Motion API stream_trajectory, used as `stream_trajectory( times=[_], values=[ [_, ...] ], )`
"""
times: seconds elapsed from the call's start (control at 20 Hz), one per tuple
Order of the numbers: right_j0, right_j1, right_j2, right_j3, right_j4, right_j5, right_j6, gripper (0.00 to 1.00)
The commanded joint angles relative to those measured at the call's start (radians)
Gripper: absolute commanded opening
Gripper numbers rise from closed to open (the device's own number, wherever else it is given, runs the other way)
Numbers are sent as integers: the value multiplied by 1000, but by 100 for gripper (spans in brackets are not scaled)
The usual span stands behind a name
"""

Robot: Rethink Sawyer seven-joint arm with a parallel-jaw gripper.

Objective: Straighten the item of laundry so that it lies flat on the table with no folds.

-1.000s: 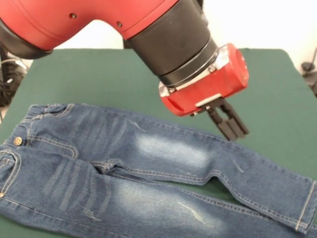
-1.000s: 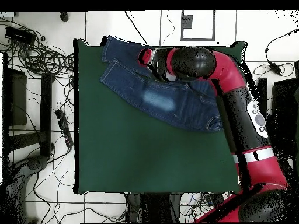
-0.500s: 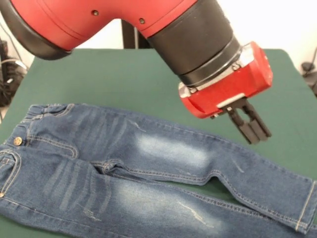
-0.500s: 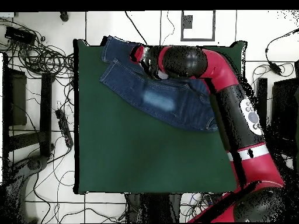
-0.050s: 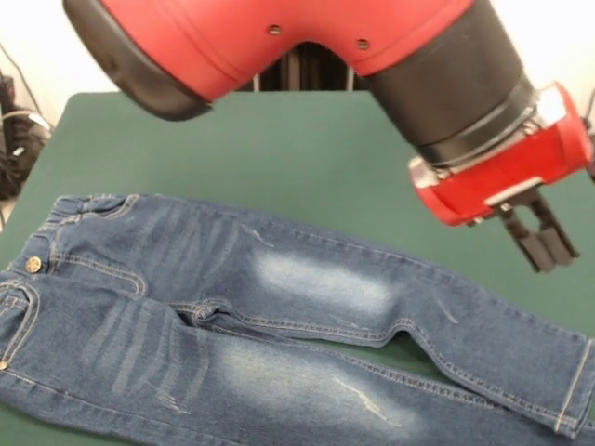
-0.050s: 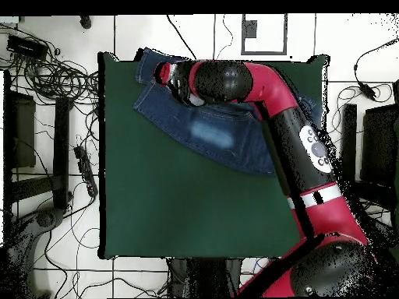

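Lying flat, jeans (image 5: 279,316) waist left, legs running right

Table (image 5: 232,139) bare beyond jeans (image 5: 279,307); arm (image 6: 273,109) overhangs jeans; cables (image 6: 54,78) off table only.

No legible txt, labels, brands or nos. on anything in either view.

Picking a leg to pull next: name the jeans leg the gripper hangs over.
The upper leg with the big faded patch; the gripper hangs above its cuff end.
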Motion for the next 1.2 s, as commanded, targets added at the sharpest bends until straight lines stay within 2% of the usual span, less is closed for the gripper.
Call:
stream_trajectory(
  times=[0.05,0.55,0.95,1.2],
  values=[
    [99,3,-170,-44,-104,-61,-51,0],
    [152,-51,-269,-63,-151,-71,25,0],
    [201,-10,-318,-148,-131,-17,20,0],
    [249,49,-350,-255,-133,2,31,0]
  ],
)
